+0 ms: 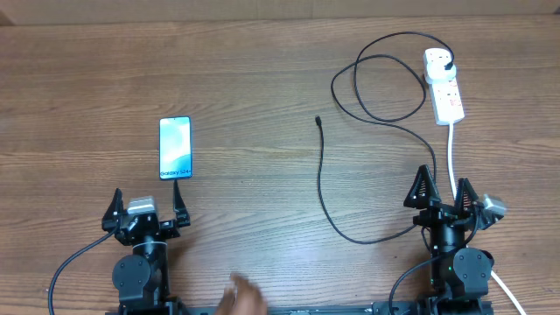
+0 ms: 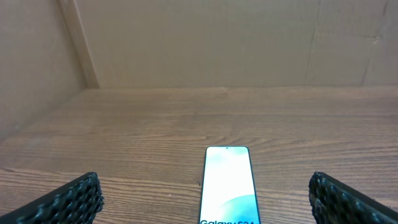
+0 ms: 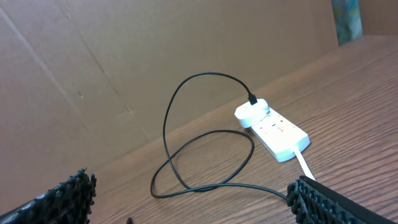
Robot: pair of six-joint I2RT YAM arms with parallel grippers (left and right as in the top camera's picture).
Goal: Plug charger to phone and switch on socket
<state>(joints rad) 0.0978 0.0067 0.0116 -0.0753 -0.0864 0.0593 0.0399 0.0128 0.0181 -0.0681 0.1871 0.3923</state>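
The phone (image 1: 175, 147) lies flat on the wooden table at the left, blue screen up; it also shows in the left wrist view (image 2: 227, 183). My left gripper (image 1: 146, 203) is open and empty, just short of the phone's near end. The white socket (image 1: 444, 84) lies at the back right, also in the right wrist view (image 3: 272, 130). The black charger (image 1: 325, 188) is plugged into its far end, loops over the table and ends in a free connector tip (image 1: 318, 121) mid-table. My right gripper (image 1: 444, 188) is open and empty, over the cable and the white cord.
The socket's thick white cord (image 1: 452, 157) runs toward the near edge past my right gripper. A hand (image 1: 241, 300) shows at the near table edge. Cardboard walls (image 2: 199, 43) stand behind the table.
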